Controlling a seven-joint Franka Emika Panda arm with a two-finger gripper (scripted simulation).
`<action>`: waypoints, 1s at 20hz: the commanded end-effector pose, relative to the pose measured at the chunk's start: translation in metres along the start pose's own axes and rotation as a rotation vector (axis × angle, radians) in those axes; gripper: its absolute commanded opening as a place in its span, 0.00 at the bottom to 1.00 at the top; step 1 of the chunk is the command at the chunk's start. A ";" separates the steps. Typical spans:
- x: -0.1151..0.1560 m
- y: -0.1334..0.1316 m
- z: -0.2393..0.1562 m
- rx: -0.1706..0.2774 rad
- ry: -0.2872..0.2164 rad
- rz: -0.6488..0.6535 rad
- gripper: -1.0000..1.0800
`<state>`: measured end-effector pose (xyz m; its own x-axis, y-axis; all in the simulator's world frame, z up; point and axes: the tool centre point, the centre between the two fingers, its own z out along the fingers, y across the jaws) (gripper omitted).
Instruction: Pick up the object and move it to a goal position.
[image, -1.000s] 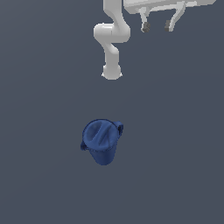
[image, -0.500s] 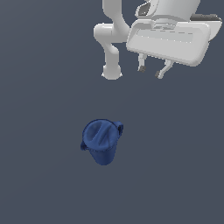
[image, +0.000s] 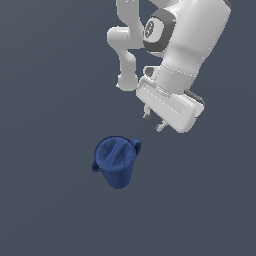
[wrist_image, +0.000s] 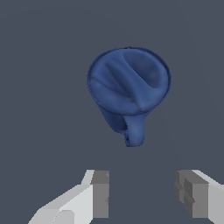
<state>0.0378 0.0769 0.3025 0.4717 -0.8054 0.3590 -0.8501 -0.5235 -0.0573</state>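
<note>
Dark blue and matte, the mug (image: 116, 161) you are after stands alone on the grey tabletop (image: 45, 100), a little below the middle of the exterior view. You can see that it tapers toward a narrower base, and that its rim faces upward with a rumpled, uneven-looking interior. One of its two handles sticks out from the rim toward the exterior view's right, on the side nearest the arm. Your white arm (image: 185, 45) reaches in from the top of the exterior view, and its pincer (image: 153, 121) hangs in the air, up and toward the exterior view's right of the mug, near it but clearly apart from it. In the wrist view the mug (wrist_image: 127, 87) sits in the middle of the picture with one handle (wrist_image: 134, 130) pointing toward the pincer (wrist_image: 142, 192). You can see both grey fingertips (wrist_image: 100, 192) there, spread wide with bare tabletop showing between them, so the pincer is released and carries nothing. Neither fingertip touches the mug or its handles. The mug appears upright on its base, with only a slight lean suggested by the camera angle in each view.
</note>
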 end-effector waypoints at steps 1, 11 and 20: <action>-0.001 0.004 0.026 -0.028 -0.014 0.029 0.62; -0.002 0.016 0.080 -0.086 -0.048 0.090 0.62; -0.003 0.015 0.086 -0.093 -0.030 0.087 0.62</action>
<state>0.0431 0.0471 0.2220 0.4001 -0.8581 0.3219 -0.9060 -0.4232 -0.0020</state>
